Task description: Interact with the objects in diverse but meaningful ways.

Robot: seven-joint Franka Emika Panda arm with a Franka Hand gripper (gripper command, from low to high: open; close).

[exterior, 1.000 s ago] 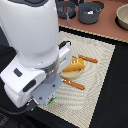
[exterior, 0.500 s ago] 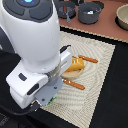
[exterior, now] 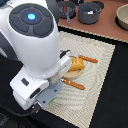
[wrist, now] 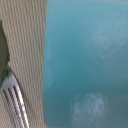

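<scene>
The pale blue carton (wrist: 87,62) fills most of the wrist view, very close up and blurry. It sits on the ribbed cream mat (wrist: 27,45). Beside it on the mat lies a silver fork (wrist: 15,102), with a dark green thing (wrist: 3,50) at its top end. In the exterior view the carton is hidden under the big white robot arm (exterior: 35,50).

The golden bread loaf (exterior: 76,64) lies near the middle of the mat (exterior: 97,65), just beside the arm. One thin red-brown cutlery handle lies at the loaf's far side. Another cutlery handle lies near the arm's low end.

The gripper is hidden, so I cannot tell if it is open or holding anything.

Past the mat, on the brown table (exterior: 107,27), stand a grey pot (exterior: 90,12) and a second dark pan (exterior: 66,9).
</scene>
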